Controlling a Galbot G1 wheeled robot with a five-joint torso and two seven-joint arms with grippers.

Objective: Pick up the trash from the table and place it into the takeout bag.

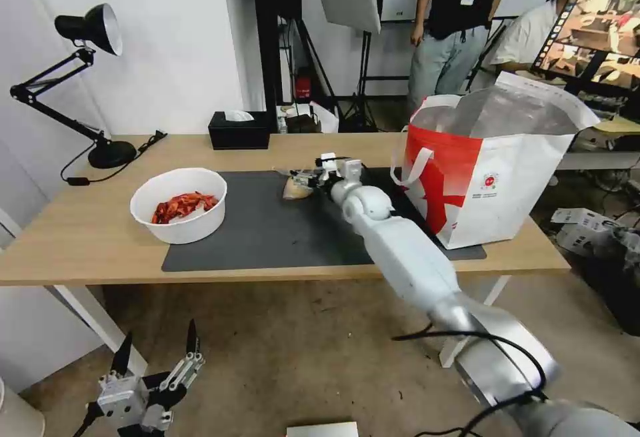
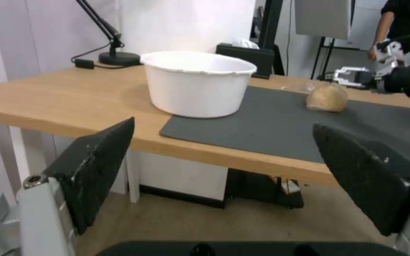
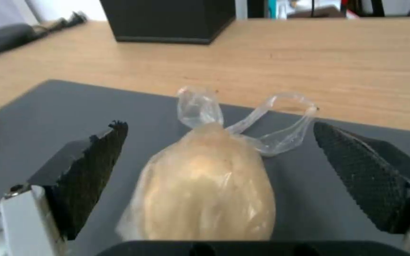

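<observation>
Right end effector [image 3: 219, 170] positioned wide open around bagged bun [image 3: 207, 192] on mat [image 3: 48, 117]; left end effector [image 1: 157, 350] parked in front of table [image 1: 80, 237], open.

The right arm reaches over the table [image 1: 80, 243] and its right gripper [image 1: 301, 180] is at the small clear bag with a bun [image 1: 295, 189] on the dark mat [image 1: 267, 237]. A white bowl of red shells [image 1: 179, 205] stands on the mat's left end. The takeout bag [image 1: 490, 170] stands open at the right. The left gripper [image 1: 159, 349] hangs before the table, its fingers apart.
</observation>
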